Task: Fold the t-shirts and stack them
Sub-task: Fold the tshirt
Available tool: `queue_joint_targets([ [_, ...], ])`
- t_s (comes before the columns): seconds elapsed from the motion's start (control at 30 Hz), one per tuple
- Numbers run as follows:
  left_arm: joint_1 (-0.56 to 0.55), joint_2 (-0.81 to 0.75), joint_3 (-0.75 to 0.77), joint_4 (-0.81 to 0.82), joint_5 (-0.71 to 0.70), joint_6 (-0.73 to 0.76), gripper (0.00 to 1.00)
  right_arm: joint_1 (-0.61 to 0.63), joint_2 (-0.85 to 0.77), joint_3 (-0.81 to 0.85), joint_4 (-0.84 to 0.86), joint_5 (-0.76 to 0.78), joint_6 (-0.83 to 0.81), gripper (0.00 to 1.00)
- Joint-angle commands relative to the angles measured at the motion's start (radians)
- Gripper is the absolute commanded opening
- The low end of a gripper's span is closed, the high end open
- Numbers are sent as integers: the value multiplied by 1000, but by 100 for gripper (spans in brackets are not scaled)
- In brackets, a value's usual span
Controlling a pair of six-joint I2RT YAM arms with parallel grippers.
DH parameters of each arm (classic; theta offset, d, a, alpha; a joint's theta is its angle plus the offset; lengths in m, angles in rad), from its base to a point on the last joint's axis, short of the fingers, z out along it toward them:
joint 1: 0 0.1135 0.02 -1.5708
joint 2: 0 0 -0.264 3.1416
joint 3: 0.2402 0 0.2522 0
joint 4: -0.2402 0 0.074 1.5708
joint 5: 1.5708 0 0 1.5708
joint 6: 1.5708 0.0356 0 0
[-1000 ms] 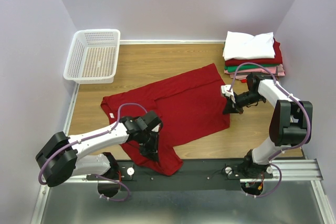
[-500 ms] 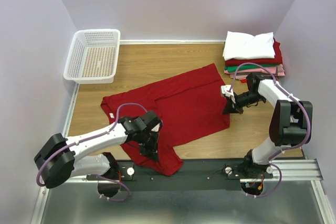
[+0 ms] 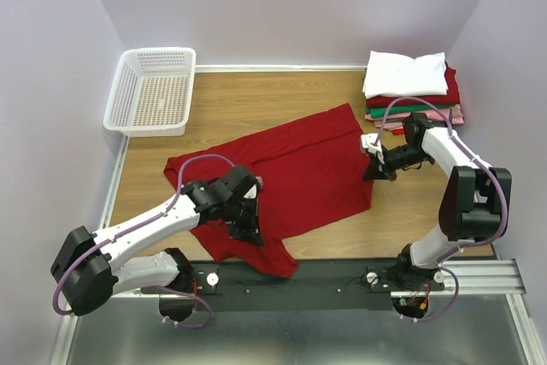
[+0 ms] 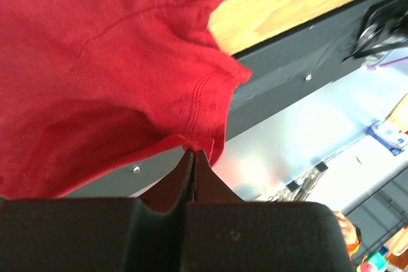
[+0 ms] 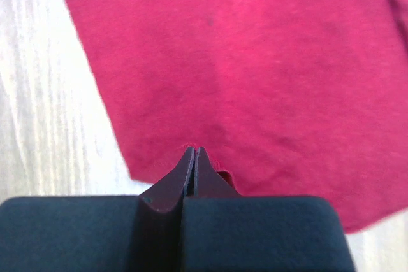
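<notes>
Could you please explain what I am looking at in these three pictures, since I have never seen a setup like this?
These are two robot arms bolted at the near edge of a wooden table. The wide picture comes from a fixed camera above and behind them; the other two come from cameras on each wrist, looking along the fingers. A large dark red t-shirt lies spread on the table. The left end effector is shut on the shirt's hem near the table edge, and the right end effector is shut on its edge at the right side. In the back right corner sits a stack of folded shirts, white on top. A white mesh basket stands in the back left corner.
</notes>
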Motion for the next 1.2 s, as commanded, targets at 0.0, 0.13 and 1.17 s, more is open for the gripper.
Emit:
queue_joint_targets([
  [0.0,30,-39,36,-38,-43,2,0,-16,-28,64,1,-22,43,1],
  [0.13,75,-63,52,-87,-77,26,0,-50,-17,117,4,-17,71,0],
  [1.17,485,-122,267,-225,-294,204,0,-62,41,137,363,-14,479,1],
])
